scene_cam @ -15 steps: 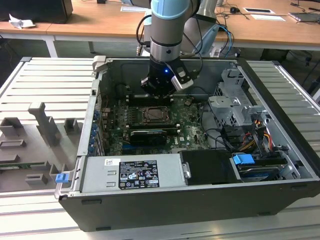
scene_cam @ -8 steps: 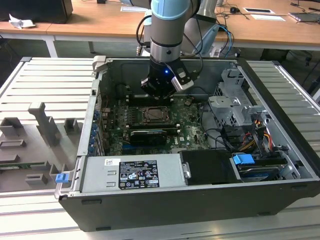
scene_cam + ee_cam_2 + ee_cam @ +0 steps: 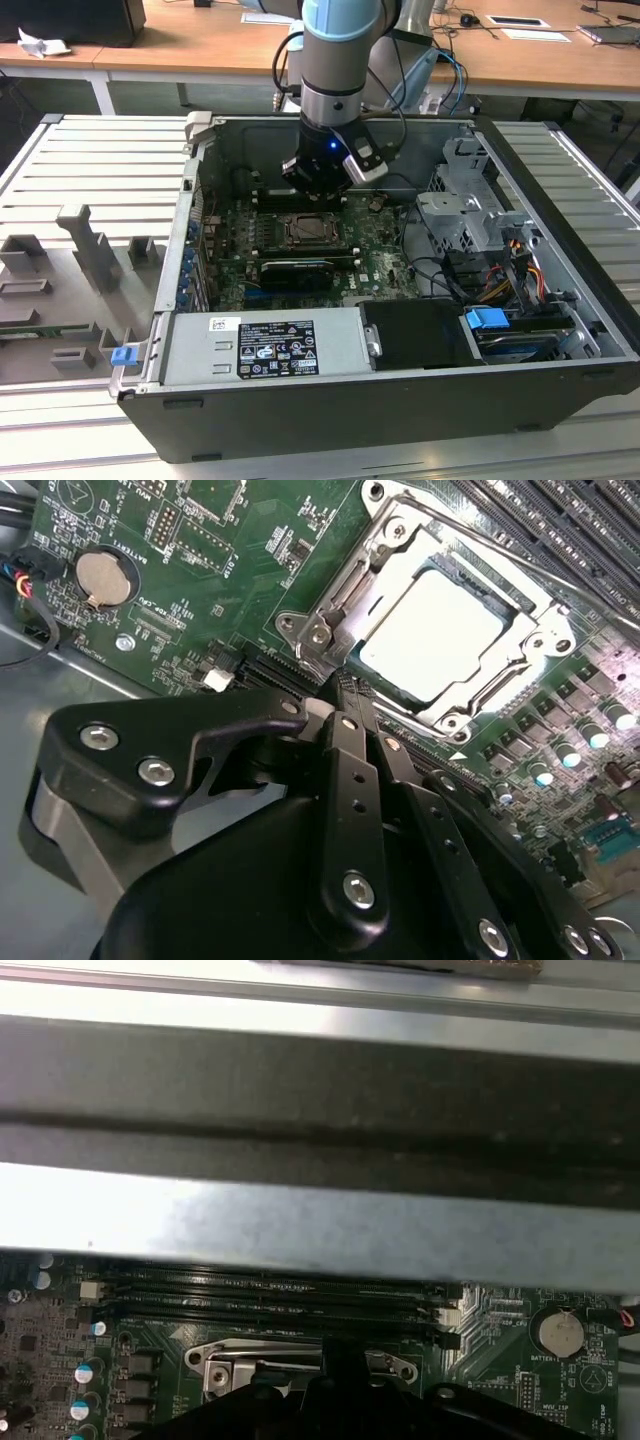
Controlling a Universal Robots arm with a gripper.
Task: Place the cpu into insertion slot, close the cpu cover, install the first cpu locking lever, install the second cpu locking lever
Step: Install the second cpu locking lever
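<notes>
- Wooden desks [image 3: 180, 45] run across the back of the room, and a ribbed grey metal bench [image 3: 90, 160] carries the work, with grey holders [image 3: 90, 250] on it at the exterior view's left.
- On that bench an open computer case [image 3: 400, 400] lies on its side, so the green board [image 3: 180, 600] inside faces up where the arm can reach it from above.
- Reaching down into the case, the arm brings its gripper [image 3: 318, 185] just above the board, near the edge of the socket.
- In the second wrist view the fingers [image 3: 350, 750] meet in a point with nothing between them, so the jaws are closed and empty, their tip close to the socket's corner.
- Already seated in the insertion slot [image 3: 330, 640] lies the cpu [image 3: 430, 630], its pale top flat and level.
- Over it the cpu cover [image 3: 395, 555] lies down, framing the chip through its cut-out.
- Whether a lever is latched, I cannot tell.
</notes>
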